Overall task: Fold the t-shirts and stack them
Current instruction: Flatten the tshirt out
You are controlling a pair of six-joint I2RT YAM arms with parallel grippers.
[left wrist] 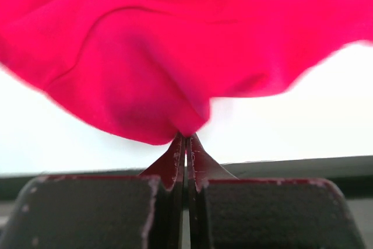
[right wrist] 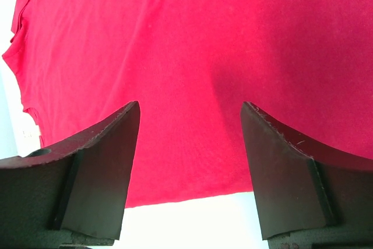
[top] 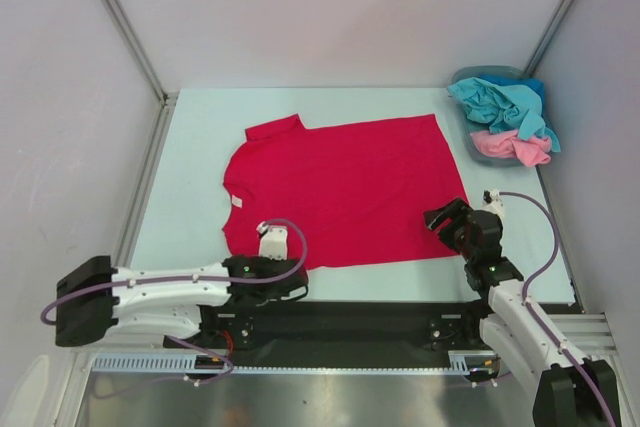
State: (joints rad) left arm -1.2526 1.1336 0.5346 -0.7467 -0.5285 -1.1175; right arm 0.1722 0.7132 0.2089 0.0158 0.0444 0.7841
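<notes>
The left fingers (left wrist: 172,167) clenched the near-left edge of the red t-shirt (top: 345,187). The right fingers (right wrist: 105,167) stood released over its near-right hem; open worktop (top: 190,167) lay to its left.

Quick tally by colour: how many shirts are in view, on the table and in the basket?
red shirt, spread flat: 1
teal shirt, bunched in the basket: 1
blue shirt, in the basket: 1
pink shirt, in the basket: 1
Total: 4 in view; the pile may hide more.

Pale table (top: 190,177) between plain white walls (top: 330,7), metal corner posts (top: 122,22).
</notes>
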